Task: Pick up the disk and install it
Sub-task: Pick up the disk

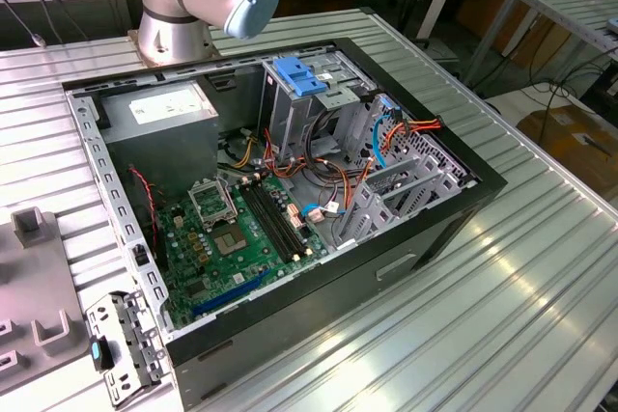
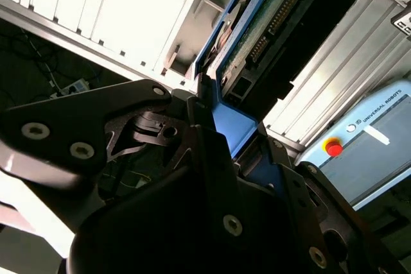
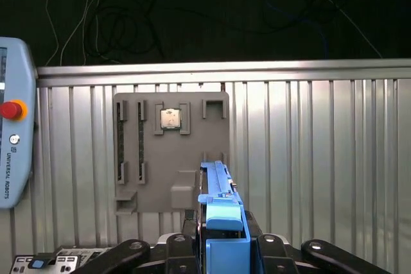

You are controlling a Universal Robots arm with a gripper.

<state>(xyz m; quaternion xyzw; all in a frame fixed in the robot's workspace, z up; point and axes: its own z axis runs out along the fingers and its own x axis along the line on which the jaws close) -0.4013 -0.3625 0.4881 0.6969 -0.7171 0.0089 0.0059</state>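
The gripper (image 3: pixel 221 242) pinches the blue-railed disk (image 3: pixel 217 187); the arm base (image 1: pixel 169 31) stands at eleven o'clock of the open case (image 1: pixel 319 311).

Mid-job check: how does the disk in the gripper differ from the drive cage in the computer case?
The disk is a thin slab, clamped edge-on in the gripper; the drive cage is a boxy grey sheet-metal frame standing inside the computer case. The disk's blue plastic is a side rail, the drive cage's a handle on top. Both carry blue plastic.
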